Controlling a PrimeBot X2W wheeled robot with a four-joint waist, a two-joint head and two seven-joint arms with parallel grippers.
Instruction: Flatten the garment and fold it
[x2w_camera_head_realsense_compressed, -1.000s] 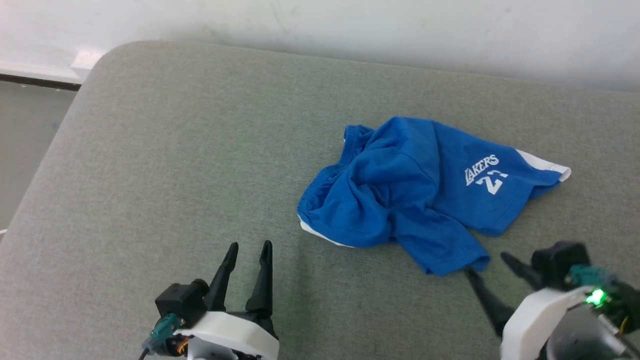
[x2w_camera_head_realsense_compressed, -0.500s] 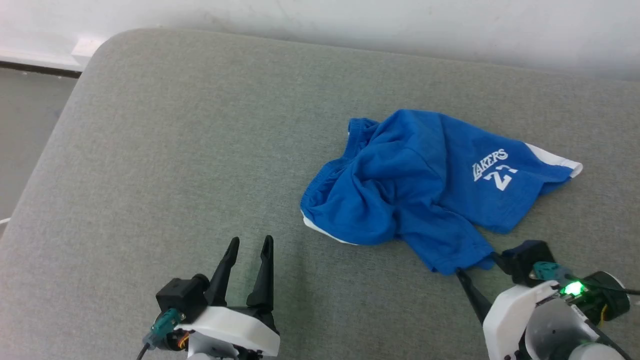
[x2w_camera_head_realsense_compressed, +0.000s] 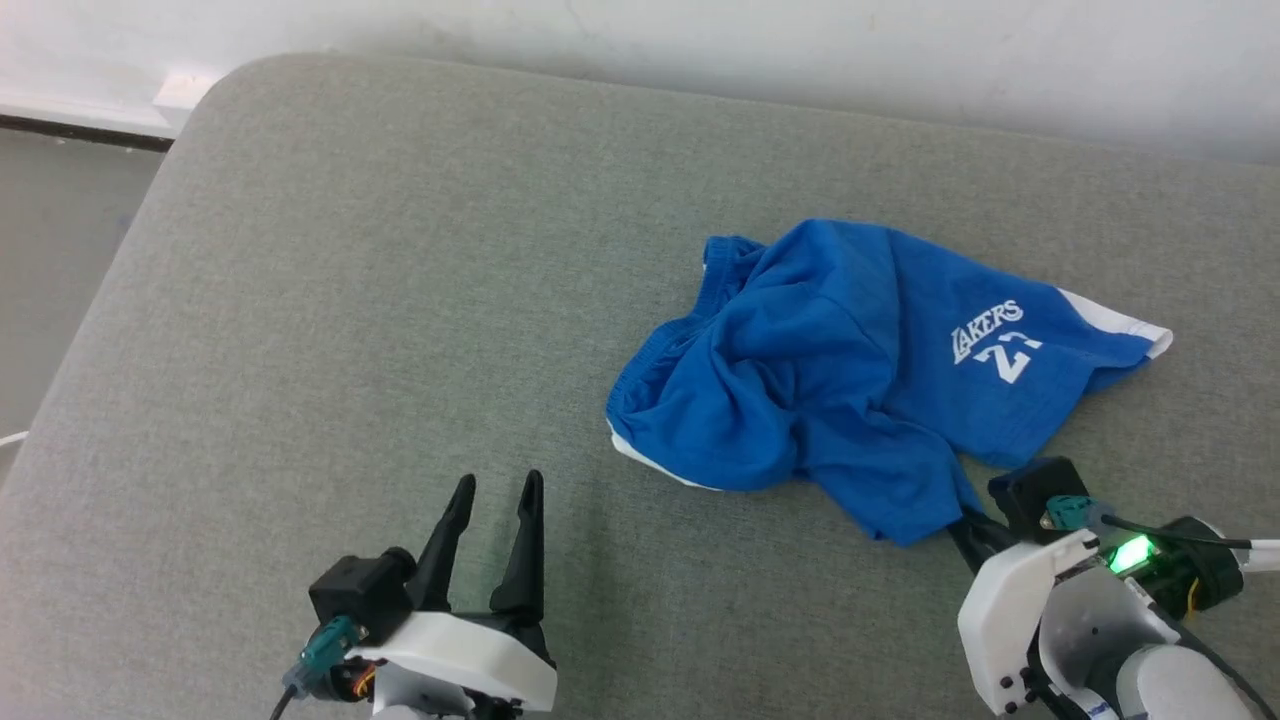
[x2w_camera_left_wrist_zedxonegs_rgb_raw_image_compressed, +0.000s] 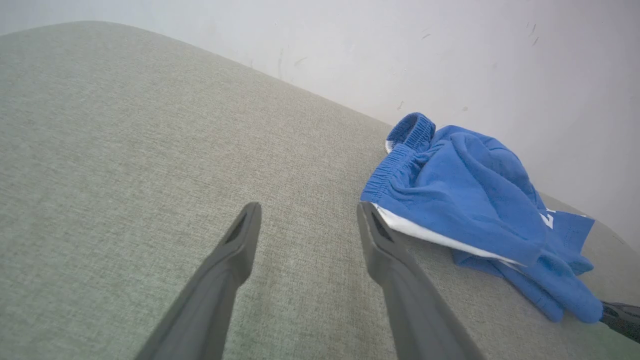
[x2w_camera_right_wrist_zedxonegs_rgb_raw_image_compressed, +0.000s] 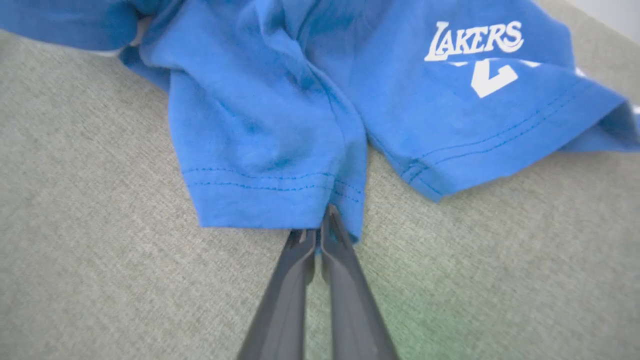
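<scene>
The garment (x2w_camera_head_realsense_compressed: 850, 370), bright blue shorts with white side stripes and white "LAKERS" print, lies crumpled right of centre on the grey cushion. Its gathered waistband (x2w_camera_left_wrist_zedxonegs_rgb_raw_image_compressed: 405, 145) faces the left arm's side. My right gripper (x2w_camera_head_realsense_compressed: 962, 522) is shut on the hem of the nearest leg (x2w_camera_right_wrist_zedxonegs_rgb_raw_image_compressed: 280, 200); in the right wrist view its fingers (x2w_camera_right_wrist_zedxonegs_rgb_raw_image_compressed: 320, 235) pinch the hem's lower edge. Over bare cushion to the garment's left, my left gripper (x2w_camera_head_realsense_compressed: 495, 490) stands open and apart from the cloth, with nothing between its fingers (x2w_camera_left_wrist_zedxonegs_rgb_raw_image_compressed: 385, 235).
The grey cushioned surface (x2w_camera_head_realsense_compressed: 350, 300) has a rounded far-left corner and drops to floor (x2w_camera_head_realsense_compressed: 50, 250) on the left. A white wall (x2w_camera_head_realsense_compressed: 700, 40) runs along its far edge.
My right gripper has moved down to the near leg hem and shut on it. The left gripper has stayed put. The head camera has shifted slightly.
</scene>
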